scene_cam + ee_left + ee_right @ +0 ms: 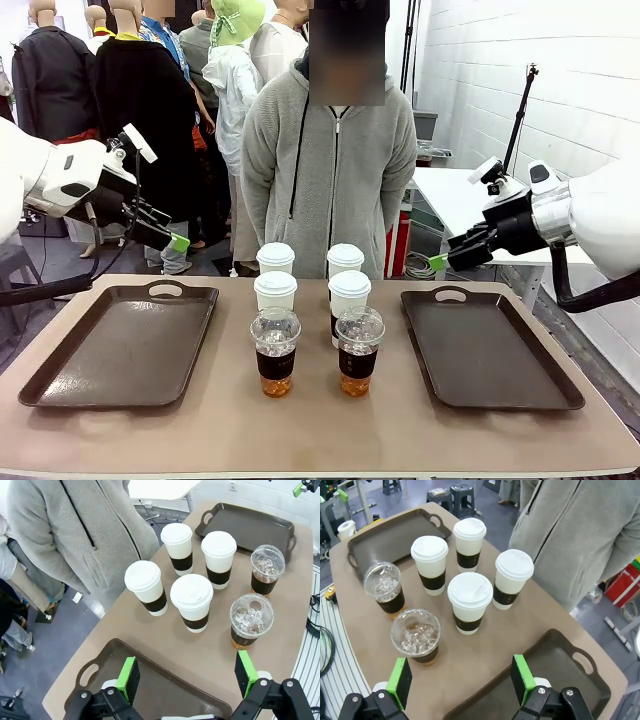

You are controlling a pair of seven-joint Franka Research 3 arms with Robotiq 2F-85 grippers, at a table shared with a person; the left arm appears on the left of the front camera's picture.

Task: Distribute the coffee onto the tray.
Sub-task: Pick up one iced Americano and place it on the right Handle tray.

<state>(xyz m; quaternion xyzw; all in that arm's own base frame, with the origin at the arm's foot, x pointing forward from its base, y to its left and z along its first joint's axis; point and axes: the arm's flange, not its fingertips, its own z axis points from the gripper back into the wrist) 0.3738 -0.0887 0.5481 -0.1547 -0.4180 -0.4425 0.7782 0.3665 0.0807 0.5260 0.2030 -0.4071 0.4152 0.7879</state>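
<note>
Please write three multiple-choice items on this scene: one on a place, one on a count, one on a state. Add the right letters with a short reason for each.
1. Where do the coffee cups stand?
A. on the left tray
B. on the tan table, between the two dark brown trays
C. on the right tray

2. How many are white paper cups with white lids and brown sleeves?
A. two
B. four
C. six

3. How is the robot's right hand?
A. open, holding nothing
B. shut on a cup
C. shut on a tray handle

1 B: all six stand on the tabletop.
2 B: the other two are clear dome-lidded plastic cups.
3 A: its green pads stand wide apart.
</note>
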